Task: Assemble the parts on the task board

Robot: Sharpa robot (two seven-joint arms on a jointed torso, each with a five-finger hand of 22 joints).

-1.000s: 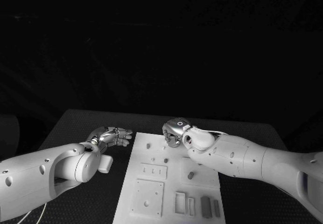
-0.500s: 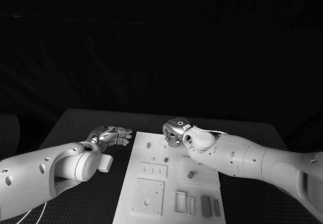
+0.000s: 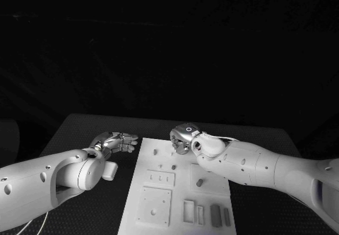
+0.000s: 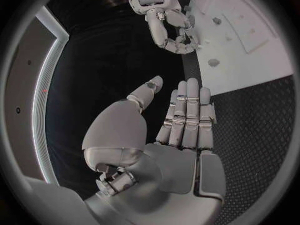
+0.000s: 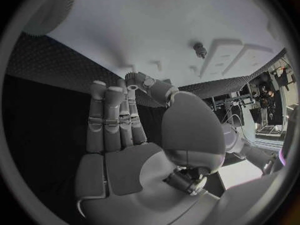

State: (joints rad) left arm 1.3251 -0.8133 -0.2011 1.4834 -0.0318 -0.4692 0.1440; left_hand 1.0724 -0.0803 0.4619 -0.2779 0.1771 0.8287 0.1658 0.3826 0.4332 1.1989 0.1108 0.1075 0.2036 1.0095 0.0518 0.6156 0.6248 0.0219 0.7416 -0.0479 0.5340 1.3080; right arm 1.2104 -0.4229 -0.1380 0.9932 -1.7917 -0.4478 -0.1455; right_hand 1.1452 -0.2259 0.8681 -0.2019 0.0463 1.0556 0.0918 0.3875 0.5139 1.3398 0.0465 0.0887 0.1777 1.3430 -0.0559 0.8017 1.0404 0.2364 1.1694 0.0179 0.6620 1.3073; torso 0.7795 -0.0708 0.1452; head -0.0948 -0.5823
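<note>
The white task board lies lengthwise in the middle of the table. On it are a small grey part near the middle and darker oblong parts at the near right corner. My left hand hovers just left of the board's far corner, its fingers straight and side by side, the thumb apart, and it holds nothing. My right hand is over the board's far edge. Its fingers are curled, with the thumb bent toward their tips and nothing visible between them. A small part stands on the board beyond them.
The board has raised square plates and narrow slots at its near end. Black textured table lies on both sides of the board. My right hand shows over the board's edge in the left wrist view.
My left hand has stayed by the board's far corner. The right hand and the parts have stayed where they were.
</note>
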